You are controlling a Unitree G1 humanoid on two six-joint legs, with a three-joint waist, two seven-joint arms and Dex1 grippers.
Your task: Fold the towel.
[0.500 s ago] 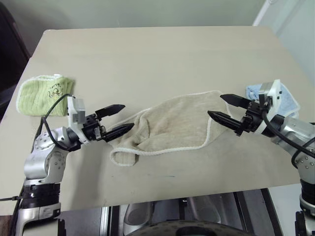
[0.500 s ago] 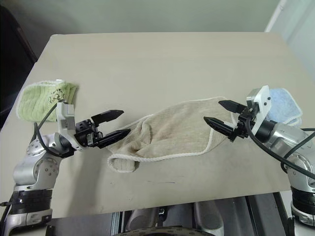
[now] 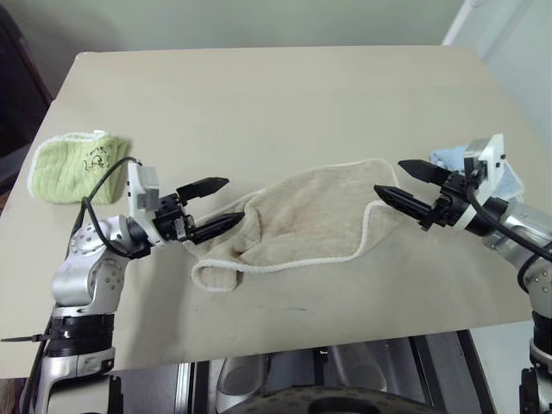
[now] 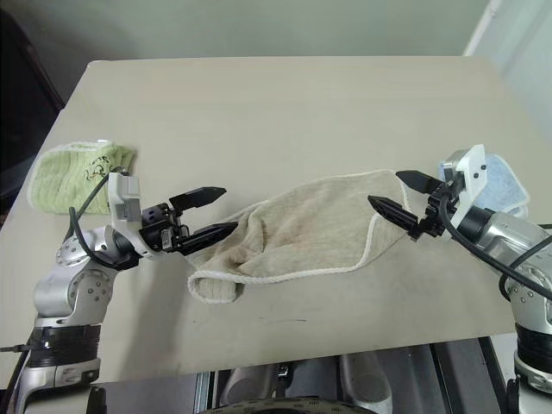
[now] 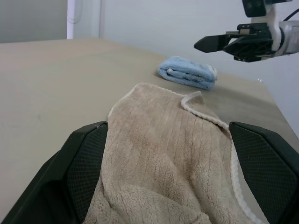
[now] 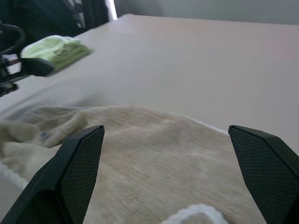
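Beige towel [image 3: 306, 216] lying crumpled in the middle of the table [image 3: 276, 95], nearer the front edge, stretched roughly left to right with white corded edging showing along the front and right borders. Left end bunched into a rolled lump near the front, right end flatter, edging curling round the right corner. Not folded yet. Left gripper [image 3: 213, 205] level at the towel's left end, pointing right, jaws spread wide, nothing pinched; lower finger tip at or just over the bunched cloth edge, upper finger clear of it above the table. Contact there unclear from the head views; in the left wrist view, cloth sitting between the two spread fingers [image 5: 84, 163]. Right gripper [image 3: 404, 184] level at the towel's right end, pointing left, jaws spread, empty; lower tip just beside the corded right edge, upper tip off the cloth behind that corner. Folded green towel [image 3: 76, 164] at the far left of the table, well apart. Folded blue towel [image 5: 187, 72] at the right edge, partly hidden behind the right wrist in the head views.
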